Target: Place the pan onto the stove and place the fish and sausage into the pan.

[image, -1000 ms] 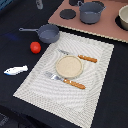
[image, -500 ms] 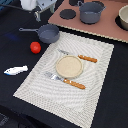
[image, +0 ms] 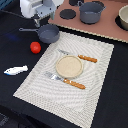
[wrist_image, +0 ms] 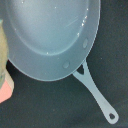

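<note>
The dark grey-blue pan [image: 48, 34] sits on the black tabletop beside the placemat, its thin handle pointing to the exterior view's left. It fills the wrist view [wrist_image: 50, 35], empty, with its handle [wrist_image: 95, 97] trailing off. My gripper [image: 43, 22] hangs just above the pan's far rim, fingers apart and holding nothing. The red sausage [image: 35, 47] lies on the table near the pan. The white fish [image: 16, 70] with blue marks lies further toward the front left. The tan stove [image: 102, 27] with a black burner disc [image: 67, 14] is at the back right.
A larger grey pot [image: 91, 11] stands on the stove, and another round vessel [image: 123, 17] sits at its right edge. The pale woven placemat [image: 95, 95] holds a tan plate [image: 68, 66], a fork [image: 62, 78] and a knife [image: 80, 57].
My gripper has come down from the top edge toward the pan. The pan, fish and sausage have not moved.
</note>
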